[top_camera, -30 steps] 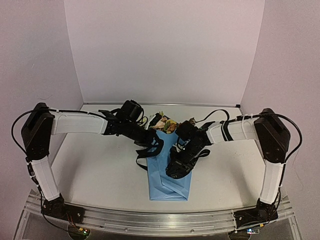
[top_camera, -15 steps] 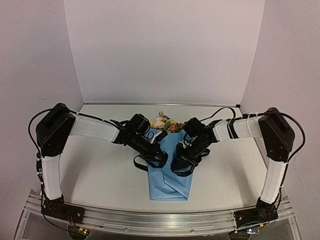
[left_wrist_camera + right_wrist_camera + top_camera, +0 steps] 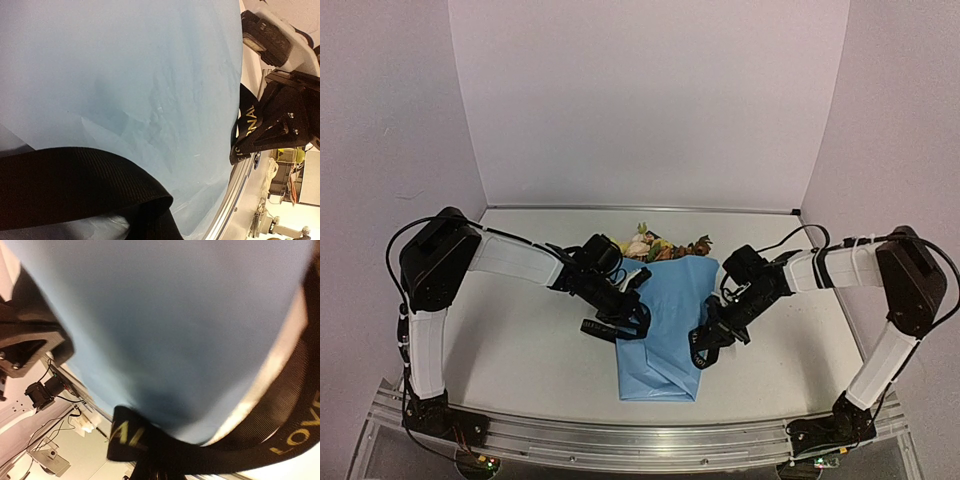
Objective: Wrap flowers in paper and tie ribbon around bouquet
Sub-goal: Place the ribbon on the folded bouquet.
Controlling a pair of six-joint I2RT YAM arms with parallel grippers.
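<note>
The bouquet lies mid-table, a light-blue paper (image 3: 665, 310) cone with its narrow end toward the arms. The flowers (image 3: 655, 245) show yellow, pink and rust at the far rim. My left gripper (image 3: 625, 328) sits at the cone's left edge, shut on the black ribbon (image 3: 75, 185). At the cone's right edge, my right gripper (image 3: 703, 352) is shut on the ribbon's (image 3: 225, 450) other end, whose pale lettering (image 3: 247, 125) shows. Near my left gripper, the ribbon lies across the top of the paper. The ribbon passes below the cone's edge in the right wrist view.
White walls close the table (image 3: 520, 350) on three sides. A metal rail (image 3: 640, 440) carrying both arm bases runs along the near edge. Bare tabletop lies left and right of the bouquet.
My right gripper has swung right and toward the near edge, off the paper to the cone's right edge, taking its ribbon end along. The left gripper has shifted slightly toward the cone's left edge.
</note>
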